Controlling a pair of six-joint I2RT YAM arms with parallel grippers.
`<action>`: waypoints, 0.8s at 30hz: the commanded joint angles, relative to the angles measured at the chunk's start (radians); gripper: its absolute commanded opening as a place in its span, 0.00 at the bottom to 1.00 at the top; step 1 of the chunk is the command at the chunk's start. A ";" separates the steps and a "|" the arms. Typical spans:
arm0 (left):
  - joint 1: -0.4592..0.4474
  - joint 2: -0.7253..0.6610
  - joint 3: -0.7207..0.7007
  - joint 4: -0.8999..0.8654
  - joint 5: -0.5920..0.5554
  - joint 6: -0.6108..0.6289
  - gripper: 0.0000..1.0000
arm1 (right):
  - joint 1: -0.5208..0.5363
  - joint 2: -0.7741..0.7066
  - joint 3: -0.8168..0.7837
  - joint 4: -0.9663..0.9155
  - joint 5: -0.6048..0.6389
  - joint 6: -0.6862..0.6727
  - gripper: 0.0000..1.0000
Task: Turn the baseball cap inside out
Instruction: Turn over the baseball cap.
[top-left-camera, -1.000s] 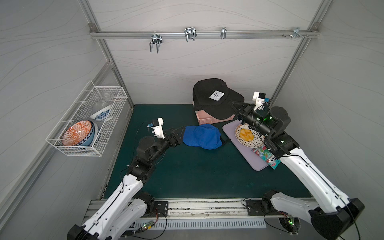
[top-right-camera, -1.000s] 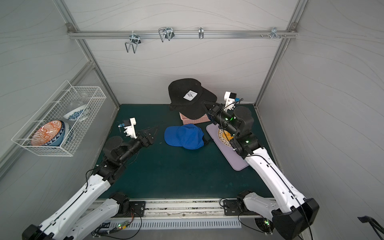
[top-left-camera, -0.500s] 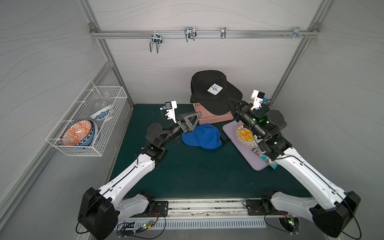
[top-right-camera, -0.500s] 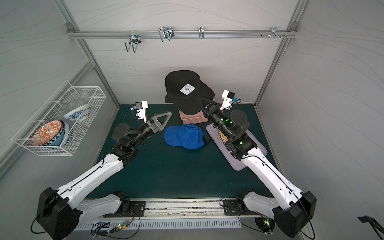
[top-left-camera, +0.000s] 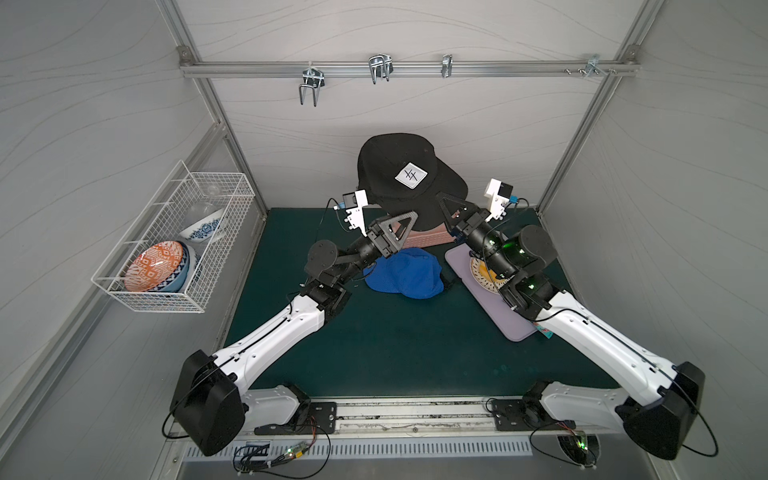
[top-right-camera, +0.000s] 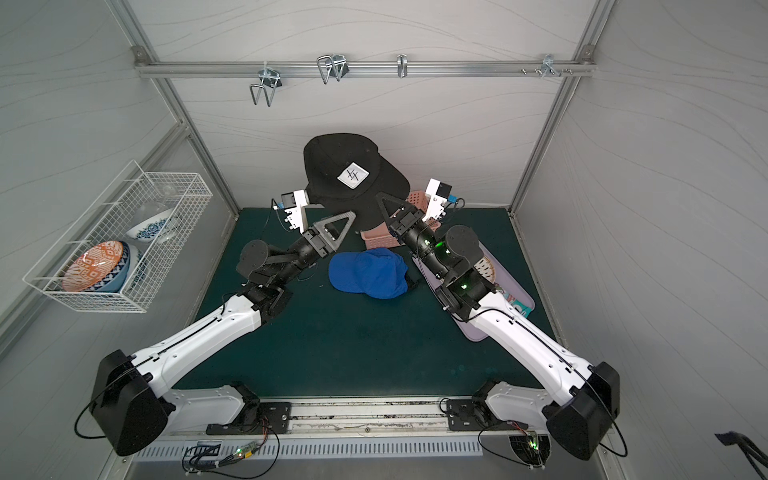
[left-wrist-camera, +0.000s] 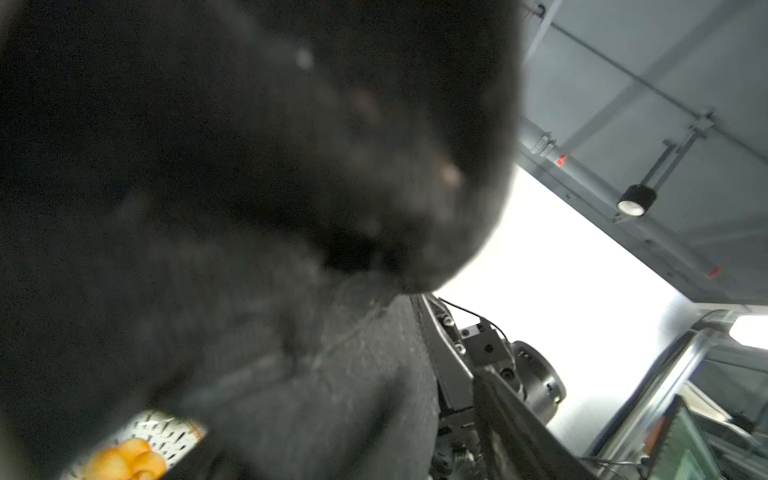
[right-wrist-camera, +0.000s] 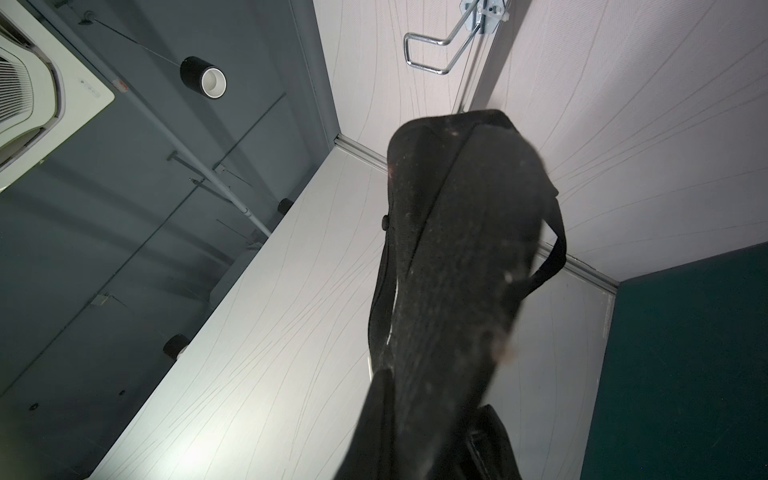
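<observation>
Black cap, white patch marked "XX", pinched by right tool; left tool spread unclear.

A: Which cap carries a pattern?
B: The black cap: a white patch with crossed black strokes. The blue cap is plain.
A: The bowls?
B: The orange bowl has white diamonds; the white bowl, blue motifs. The mat is dark green.

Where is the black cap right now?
In a top view the black cap is held aloft at back centre by the right gripper, over the pink basket.
</observation>
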 joint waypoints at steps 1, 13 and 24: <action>-0.005 -0.007 0.031 0.159 -0.066 0.019 0.58 | 0.023 -0.009 -0.028 0.100 0.036 0.000 0.00; 0.017 -0.140 -0.052 0.003 -0.063 0.155 0.00 | 0.043 -0.131 -0.176 -0.142 0.061 -0.119 0.58; 0.271 -0.268 0.008 -0.695 0.569 0.339 0.00 | -0.342 -0.339 -0.106 -0.825 -0.471 -0.675 0.90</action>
